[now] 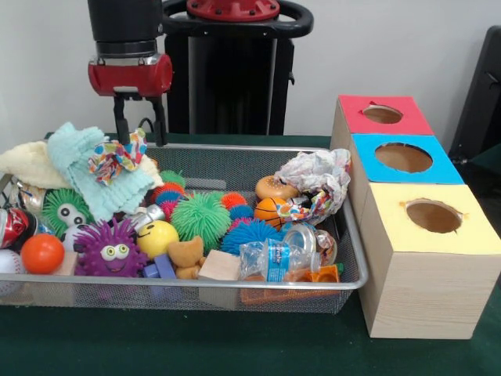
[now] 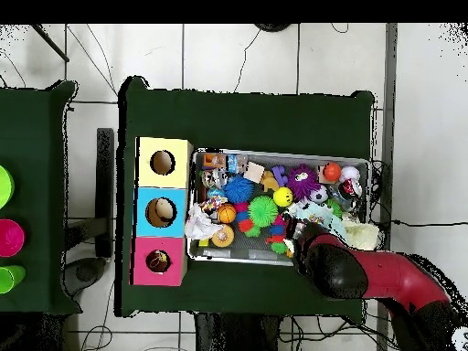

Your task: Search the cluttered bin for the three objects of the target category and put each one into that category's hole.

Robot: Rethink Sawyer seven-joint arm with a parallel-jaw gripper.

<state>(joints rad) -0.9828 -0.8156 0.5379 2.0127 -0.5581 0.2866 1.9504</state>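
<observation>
I see the arm hanging straight down over the far left corner of the mesh bin (image 1: pixel 344 274), wrist vertical, its pincer (image 1: pixel 141 135) fully open with both black fingers (image 1: pixel 123 125) pointing down, their tips hovering near a multicoloured patterned bow (image 1: pixel 116 158) that lies on the teal knitted cloth (image 1: pixel 78 168). The bow is not gripped. The three-hole box (image 1: pixel 407 274) stands just beside the bin on the green desk (image 1: pixel 235 345).

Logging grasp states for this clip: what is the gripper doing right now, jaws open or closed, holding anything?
Gripper: jaws open, holding nothing, hovering over the light blue cloth at the bin's far edge.
</observation>
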